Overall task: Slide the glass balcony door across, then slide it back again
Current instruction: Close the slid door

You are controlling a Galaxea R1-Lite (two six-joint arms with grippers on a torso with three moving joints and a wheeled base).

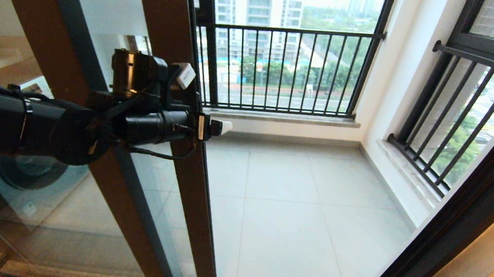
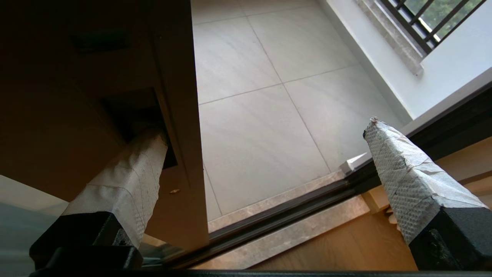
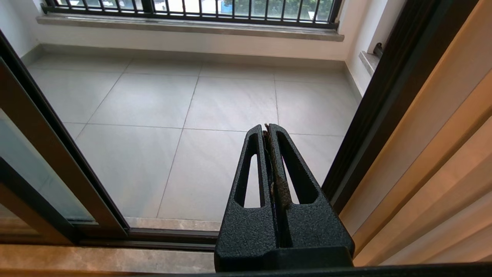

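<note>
The glass balcony door (image 1: 191,195) stands slid to the left, its brown stile at the edge of the open doorway. My left arm reaches across from the left at mid-height. The left gripper (image 1: 213,127) is open wide and straddles the stile's edge. In the left wrist view one taped finger (image 2: 130,173) has its tip in the recessed handle slot (image 2: 130,111) of the door (image 2: 180,154). The other finger (image 2: 403,173) hangs free over the doorway. The right gripper (image 3: 267,129) is shut on nothing, low before the threshold, and out of the head view.
The dark floor track (image 2: 292,215) runs across the threshold to the dark door jamb (image 1: 463,214) on the right. Beyond lies the tiled balcony floor (image 1: 294,202) with black railings (image 1: 278,71). A washing machine (image 1: 31,171) shows through the glass at left.
</note>
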